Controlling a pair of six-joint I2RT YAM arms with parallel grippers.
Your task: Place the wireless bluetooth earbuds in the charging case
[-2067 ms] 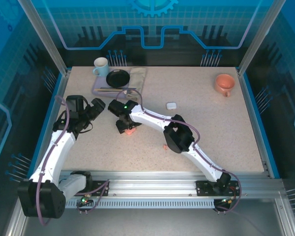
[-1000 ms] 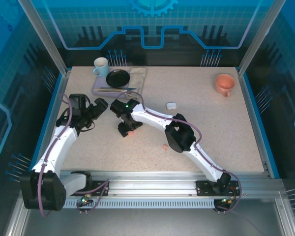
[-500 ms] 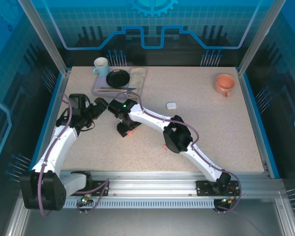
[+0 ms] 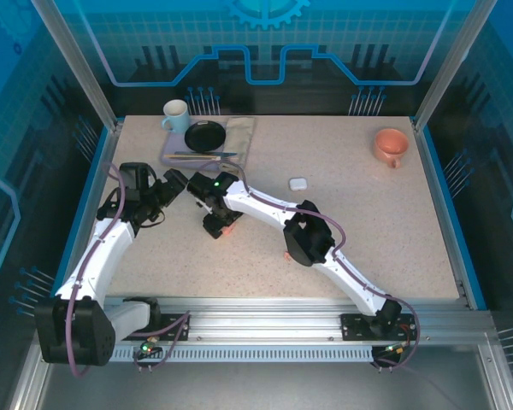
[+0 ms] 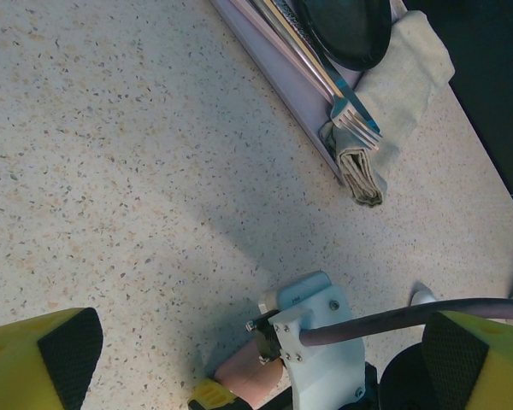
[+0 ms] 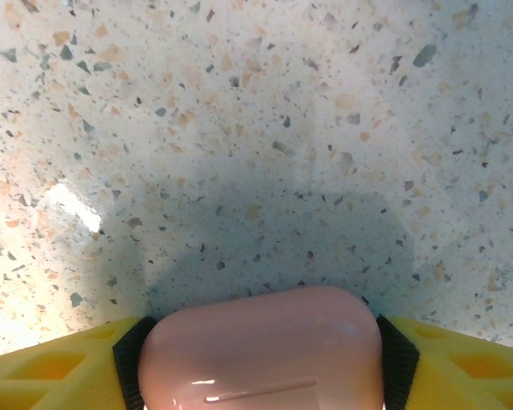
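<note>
Standing on the speckled beige tabletop (image 4: pixel 385 231), at this moment:

1. Right gripper (image 4: pixel 216 225): low over the table's left-centre. Its black pads (image 6: pixel 130 367) press both sides of the salmon-pink pebble-shaped charging case (image 6: pixel 261 354), so the jaws are clamped on it. A seam line across the case suggests the lid is down.
2. Left gripper (image 4: pixel 173 184): just left of the right one, with its yellow fingers (image 5: pixel 43 359) spread wide and nothing between them.
3. Tiny salmon-pink earbud (image 4: pixel 287 254): loose on the table beside the right arm's elbow, well apart from the pink case. No other earbud can be picked out with certainty.
4. Small white rounded charging case (image 4: pixel 297 184): alone at mid-table, untouched.
5. Lavender tray (image 4: pixel 173 156) at the far left, carrying a black round plate (image 4: pixel 205 135) and a metal fork (image 5: pixel 355 115), with a folded grey cloth napkin (image 5: pixel 393 81) alongside. A pale blue mug (image 4: pixel 175 115) stands behind it.
6. Orange cup (image 4: pixel 392 145): far right.

Change noted: two seconds earlier more of the pink case showed beside the right gripper. The gripper has since settled over the case, and the left gripper has edged closer. The case therefore looks secured. The likely next need is for the free gripper to lift the lid before any earbud goes in. No earbud is seated yet.
</note>
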